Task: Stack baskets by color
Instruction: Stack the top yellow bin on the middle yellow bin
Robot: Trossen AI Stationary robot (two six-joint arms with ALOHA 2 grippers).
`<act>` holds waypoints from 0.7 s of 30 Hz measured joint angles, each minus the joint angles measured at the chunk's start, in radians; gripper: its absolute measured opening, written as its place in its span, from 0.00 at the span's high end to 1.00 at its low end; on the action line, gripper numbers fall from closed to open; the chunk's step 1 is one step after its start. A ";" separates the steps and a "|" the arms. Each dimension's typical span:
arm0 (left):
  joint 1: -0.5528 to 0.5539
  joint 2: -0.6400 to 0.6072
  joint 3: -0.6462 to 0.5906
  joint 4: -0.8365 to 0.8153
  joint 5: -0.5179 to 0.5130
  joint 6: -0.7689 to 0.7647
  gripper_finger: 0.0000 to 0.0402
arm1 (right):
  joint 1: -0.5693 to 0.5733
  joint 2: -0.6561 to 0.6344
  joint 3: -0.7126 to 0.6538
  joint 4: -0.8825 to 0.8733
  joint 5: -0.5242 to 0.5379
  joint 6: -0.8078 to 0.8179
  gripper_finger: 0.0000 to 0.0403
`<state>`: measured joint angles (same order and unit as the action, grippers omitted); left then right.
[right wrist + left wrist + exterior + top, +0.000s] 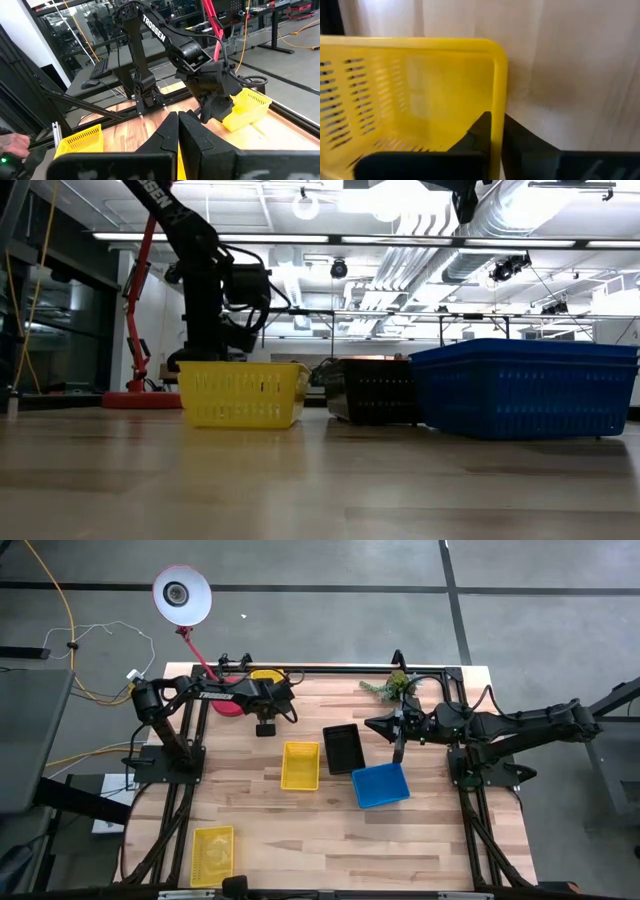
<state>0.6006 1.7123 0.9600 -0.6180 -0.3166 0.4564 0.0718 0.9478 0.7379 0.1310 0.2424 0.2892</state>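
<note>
While the left arm reaches across the upper left of the high view, its left gripper (492, 137) is clamped on the rim of a yellow basket (268, 677) near the bench's (300, 830) far edge. At centre right, the right arm stretches leftward, right gripper (397, 730) pinched together, empty, above the black basket (343, 747) and blue basket (380, 785).

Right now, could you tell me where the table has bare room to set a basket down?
The near edge is bare between the corner yellow basket and the blue basket. Bare wood also lies left of the middle yellow basket. It is crowded at centre around the black basket, and at the far edge, where the left gripper grips a yellow basket.
</note>
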 joint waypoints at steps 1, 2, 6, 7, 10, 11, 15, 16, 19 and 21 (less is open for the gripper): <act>0.000 -0.006 0.000 0.001 -0.001 0.000 0.98 | 0.000 0.000 0.000 0.000 0.000 0.000 1.00; 0.000 -0.013 0.000 0.001 -0.006 0.000 0.97 | 0.000 0.000 0.000 0.000 0.000 -0.001 1.00; -0.002 -0.069 0.000 0.001 -0.016 -0.004 0.99 | 0.000 0.000 0.000 0.000 0.000 -0.002 1.00; -0.005 -0.088 0.000 0.002 -0.017 -0.015 0.99 | 0.000 0.000 0.000 0.000 0.000 -0.002 1.00; -0.016 -0.152 0.000 0.012 -0.017 -0.041 1.00 | 0.000 0.000 0.000 0.000 0.000 -0.002 1.00; -0.022 -0.175 0.000 0.019 -0.017 -0.053 1.00 | 0.000 0.000 0.000 0.000 -0.001 -0.002 1.00; -0.055 -0.263 0.000 0.026 -0.017 -0.091 1.00 | 0.000 0.000 0.000 0.000 -0.005 -0.002 1.00; -0.066 -0.282 0.000 0.027 -0.017 -0.103 1.00 | 0.000 0.000 0.000 0.000 -0.005 -0.002 1.00; -0.108 -0.335 0.000 0.038 -0.017 -0.136 1.00 | 0.000 0.000 0.000 0.000 -0.005 -0.002 1.00; -0.144 -0.364 0.000 0.043 -0.017 -0.159 1.00 | 0.000 0.000 0.000 0.000 -0.005 -0.002 1.00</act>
<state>0.4562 1.3481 0.9596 -0.5746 -0.3336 0.2977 0.0718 0.9477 0.7378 0.1308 0.2379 0.2869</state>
